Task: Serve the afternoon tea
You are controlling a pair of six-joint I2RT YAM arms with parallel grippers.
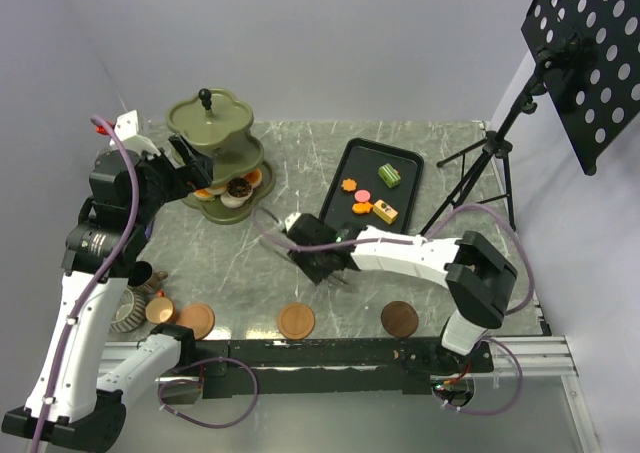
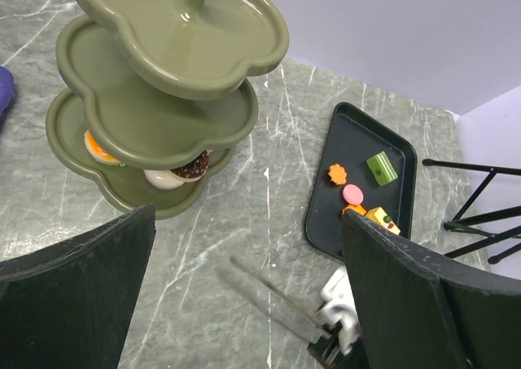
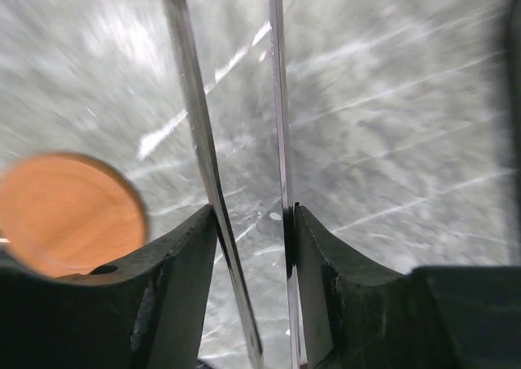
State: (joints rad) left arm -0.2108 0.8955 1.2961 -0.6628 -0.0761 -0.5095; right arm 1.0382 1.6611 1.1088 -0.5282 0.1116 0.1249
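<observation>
The olive-green three-tier stand (image 1: 215, 123) stands at the back left, with several pastries (image 1: 238, 188) on its bottom tier (image 2: 98, 186). My left gripper (image 1: 195, 163) hovers open beside it, its wide jaws (image 2: 244, 304) holding nothing. More pastries lie on the black tray (image 1: 345, 168): green (image 2: 381, 167), orange (image 2: 338, 174), pink (image 2: 352, 193) and a yellow-brown one (image 2: 383, 218). My right gripper (image 1: 322, 263) is low over the table's middle, closing on the metal tongs (image 3: 195, 141), a finger at each arm. Three brown saucers (image 1: 296, 321) lie along the front edge. Three cups (image 1: 143, 293) are grouped at the front left.
A black tripod (image 1: 480, 163) with a perforated board (image 1: 590, 53) stands at the right rear corner. A cable loops from the right arm over the table near the tray. The tongs (image 2: 277, 300) point toward the stand.
</observation>
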